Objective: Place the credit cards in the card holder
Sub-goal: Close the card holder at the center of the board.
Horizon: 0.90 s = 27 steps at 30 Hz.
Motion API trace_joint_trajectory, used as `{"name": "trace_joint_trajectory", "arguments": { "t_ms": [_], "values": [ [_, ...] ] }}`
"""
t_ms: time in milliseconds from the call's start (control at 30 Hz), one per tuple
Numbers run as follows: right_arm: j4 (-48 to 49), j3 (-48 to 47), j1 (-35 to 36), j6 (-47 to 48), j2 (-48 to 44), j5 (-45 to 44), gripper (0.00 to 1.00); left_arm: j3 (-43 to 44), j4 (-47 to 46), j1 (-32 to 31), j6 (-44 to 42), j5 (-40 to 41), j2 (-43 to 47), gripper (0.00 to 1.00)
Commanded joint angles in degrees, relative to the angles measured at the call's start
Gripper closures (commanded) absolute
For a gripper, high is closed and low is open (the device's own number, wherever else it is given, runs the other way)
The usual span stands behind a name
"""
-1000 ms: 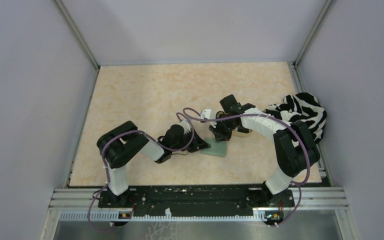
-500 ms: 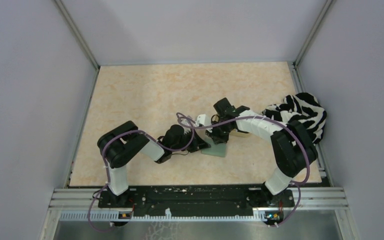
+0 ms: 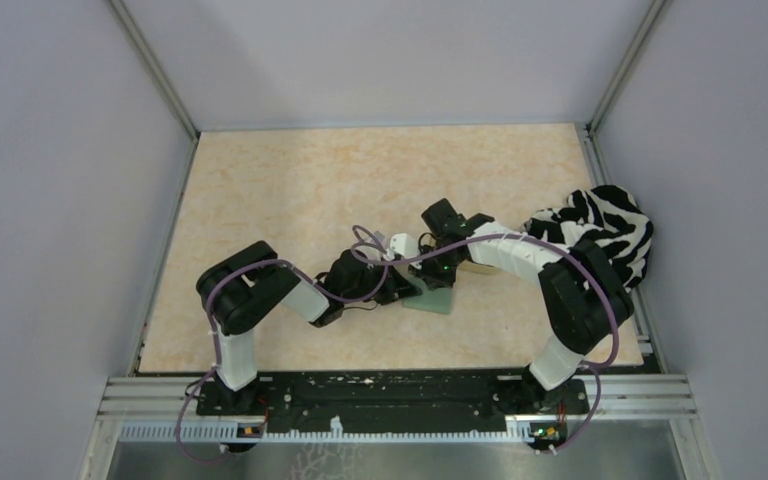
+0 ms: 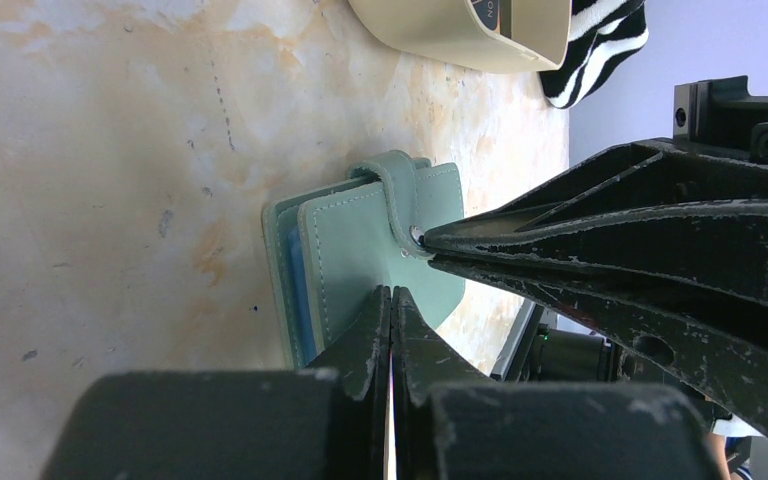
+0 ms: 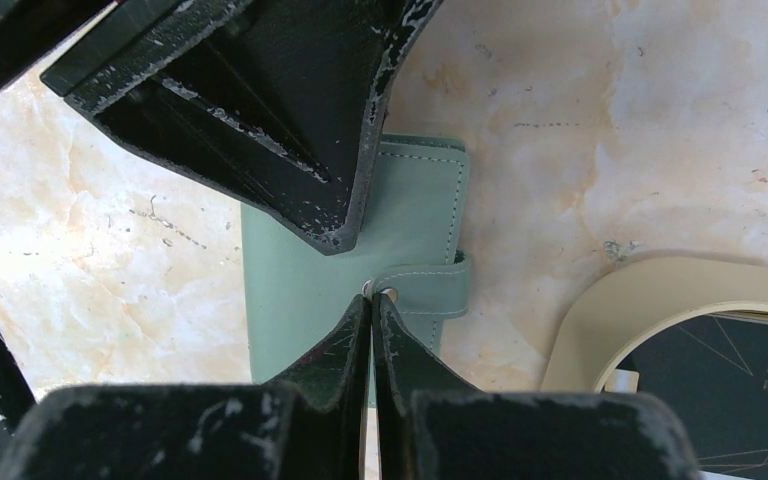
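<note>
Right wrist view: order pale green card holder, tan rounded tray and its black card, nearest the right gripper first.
1. Pale green card holder, centre, at the right gripper.
2. Tan rounded tray, lower right.
3. Black card, inside the tray.

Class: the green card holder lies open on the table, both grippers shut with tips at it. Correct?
Not open: the card holder lies closed, strap over its edge, as the right wrist view shows. The left gripper and right gripper are shut, tips at it.

Two black-and-white arms, purple cables — scuffed black fingers
</note>
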<state>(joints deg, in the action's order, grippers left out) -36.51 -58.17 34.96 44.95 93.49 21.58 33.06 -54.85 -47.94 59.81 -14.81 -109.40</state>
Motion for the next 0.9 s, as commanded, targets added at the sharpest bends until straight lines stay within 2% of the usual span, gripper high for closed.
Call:
{"name": "trace_joint_trajectory", "arguments": {
  "t_ms": [0,533,867],
  "values": [
    [-0.01,0.07,1.31,1.24,-0.20,-1.55,1.00,-0.92,1.94,0.03,-0.60,0.31,-1.86,1.00],
    [-4.29,0.06,4.33,4.58,2.79,-2.94,1.00,-0.90,1.83,0.04,-0.66,0.44,-1.73,1.00],
    [-3.64,0.98,5.55,4.45,3.45,-4.65,1.00,-0.84,1.75,0.04,-0.57,0.18,-1.86,1.00]
  ]
}}
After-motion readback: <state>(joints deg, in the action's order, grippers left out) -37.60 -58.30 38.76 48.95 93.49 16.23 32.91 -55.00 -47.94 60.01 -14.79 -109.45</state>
